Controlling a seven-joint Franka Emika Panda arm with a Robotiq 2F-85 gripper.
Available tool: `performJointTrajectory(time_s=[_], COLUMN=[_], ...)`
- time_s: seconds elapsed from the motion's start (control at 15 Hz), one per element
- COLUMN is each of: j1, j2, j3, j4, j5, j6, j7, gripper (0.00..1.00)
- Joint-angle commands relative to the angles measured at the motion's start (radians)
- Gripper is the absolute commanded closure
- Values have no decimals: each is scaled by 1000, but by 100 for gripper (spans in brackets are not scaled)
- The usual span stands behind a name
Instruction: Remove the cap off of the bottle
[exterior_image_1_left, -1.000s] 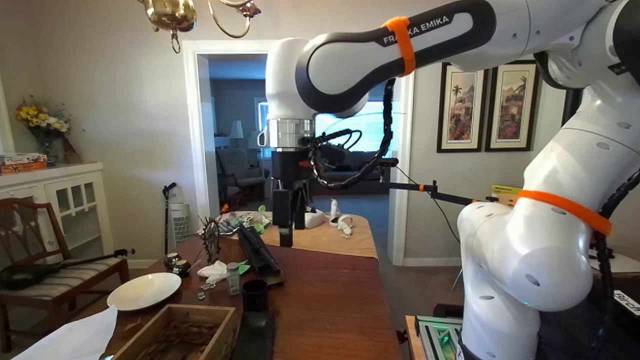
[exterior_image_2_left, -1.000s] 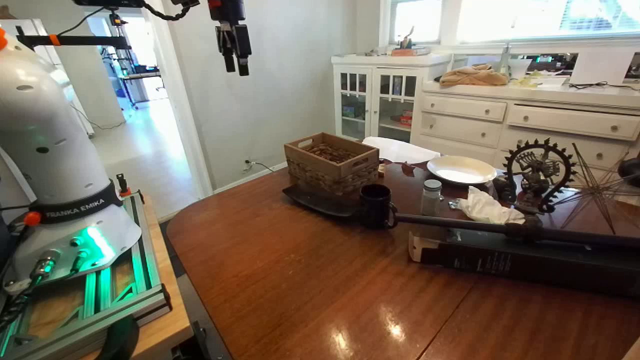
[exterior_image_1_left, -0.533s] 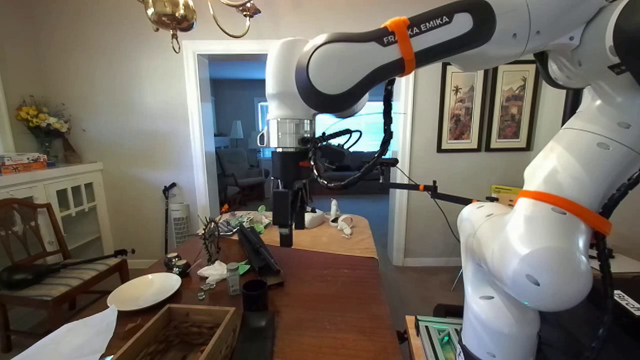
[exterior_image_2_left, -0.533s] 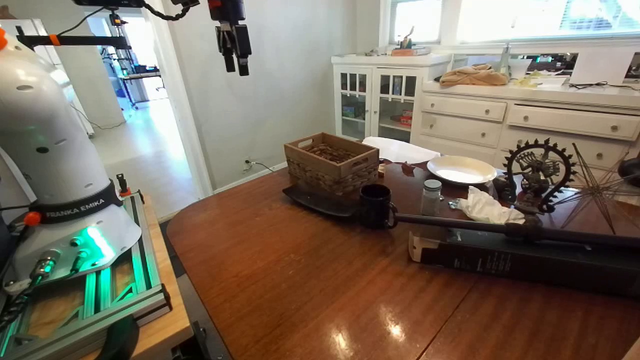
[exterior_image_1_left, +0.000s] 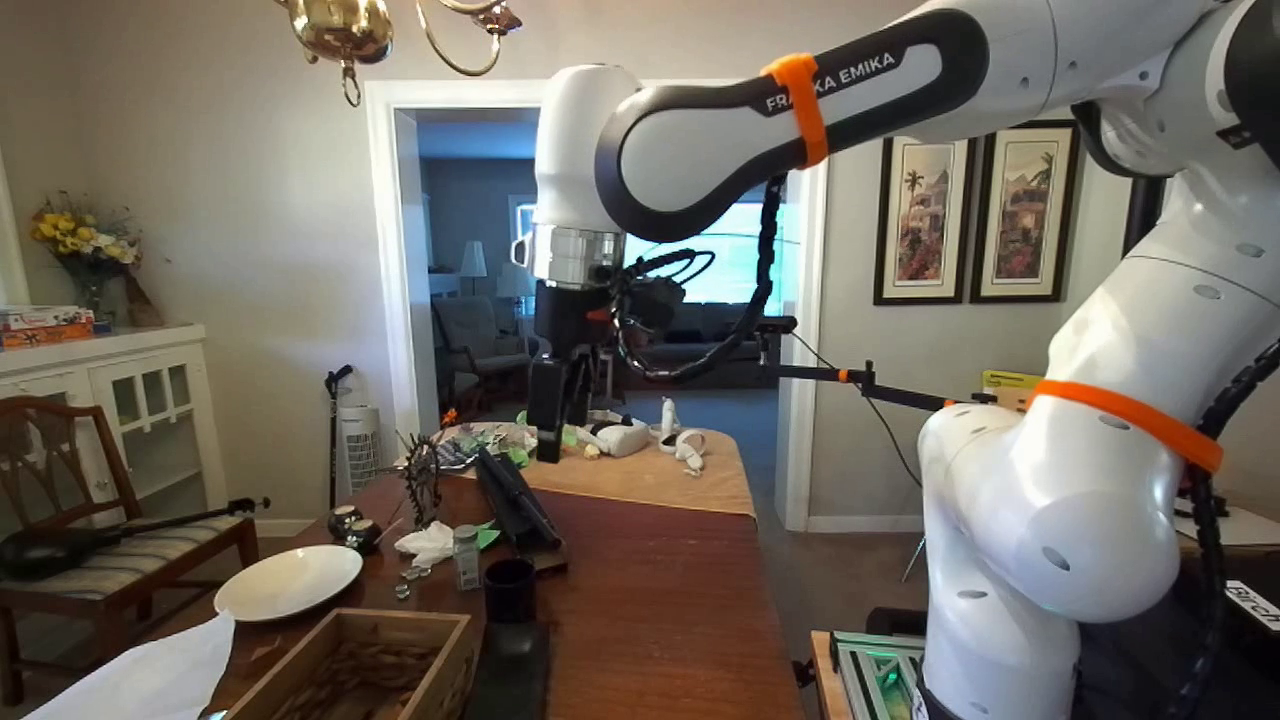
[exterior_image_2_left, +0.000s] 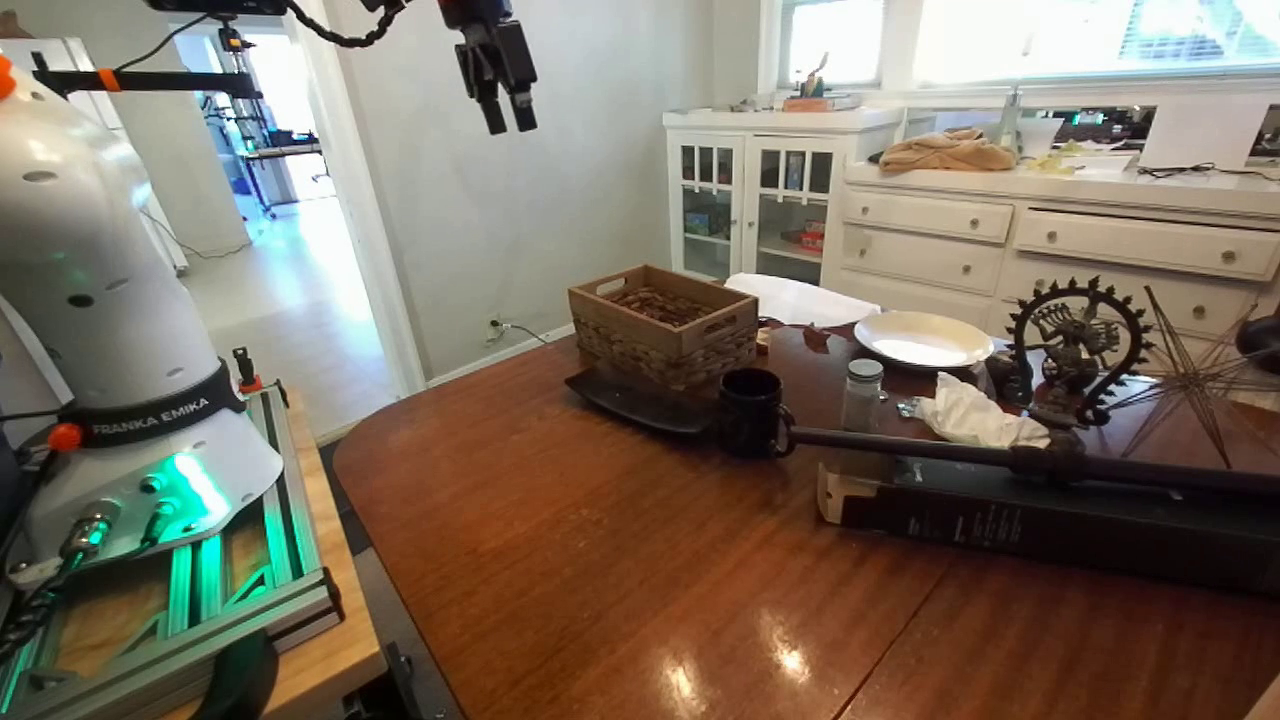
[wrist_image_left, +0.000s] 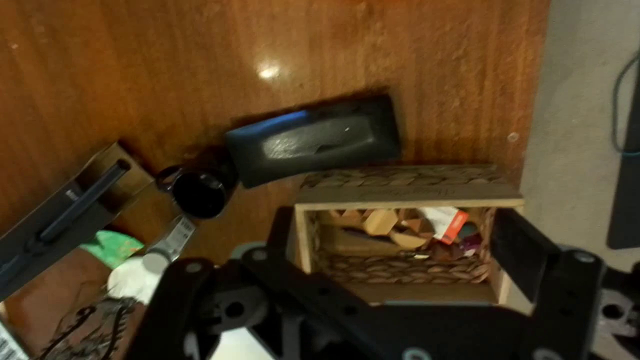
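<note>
Cap (exterior_image_2_left: 865, 369) on: pale, round, seated atop the small clear bottle (exterior_image_2_left: 859, 408). Bottle stands upright on the tabletop (exterior_image_2_left: 600, 540) between a dark mug (exterior_image_2_left: 748, 412) and a crumpled white tissue (exterior_image_2_left: 975, 415); in an exterior view, dark rod (exterior_image_2_left: 900, 446) and black box (exterior_image_2_left: 1080, 540) lie nearer the camera. Gripper (wrist_image_left: 395, 225) spread wide, nothing held, hanging high and well apart from the bottle. Wrist view puts a wooden basket (wrist_image_left: 410, 195) under the fingers, bottle and cap off to one side. Reads as pre-reach; removal not begun.

Handling, judged by looks: cap should be very light and stiff, won't squash. Likely smooth, so fingers may slip on it, worse if it's screwed tight. Screw or push fit: can't tell, screw my bet. Bottle is see-through, glass or plastic unclear; treat as fragile. Probably light enough to tip, slide or spin along with the cap, with only one arm and no second hand to steady it.

Hold: straight down from above, fingers on opposite sides of the cap's edge, centred, not down on the bottle's body. Small target for such a big spread, so narrow the gap first. Line fingers up so neither knocks mug or rod. Firm squeeze, short turns, then lift straight up. Off-centre pinch would likely tilt the bottle; loose tissue alongside could snag.
</note>
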Motion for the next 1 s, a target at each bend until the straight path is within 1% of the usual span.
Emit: performJointTrajectory(time_s=[0.0,0.07,0.13,0.2,0.33,0.4,0.47,0.53,0.67,0.93], j1=[-76,-101,-115,-116,-121,-129,-144,-134,-146,-147], j2=[10,13,25,45,88,106,117,65,96,110], j3=[-8,-13,-33,-65,-114,-131,-135,-121,-139,-136], j4=[4,9,16,26,62,88,104,57,88,102], j5=[-148,-185,-187,-157,-100,-89,-94,-116,-110,-109], j6=[162,216,254,286,291,282,280,275,275,275], j7=[22,31,29,14,3,6,28,4,4,15], gripper=[0,0,0,0,0,0,0,0,0,0])
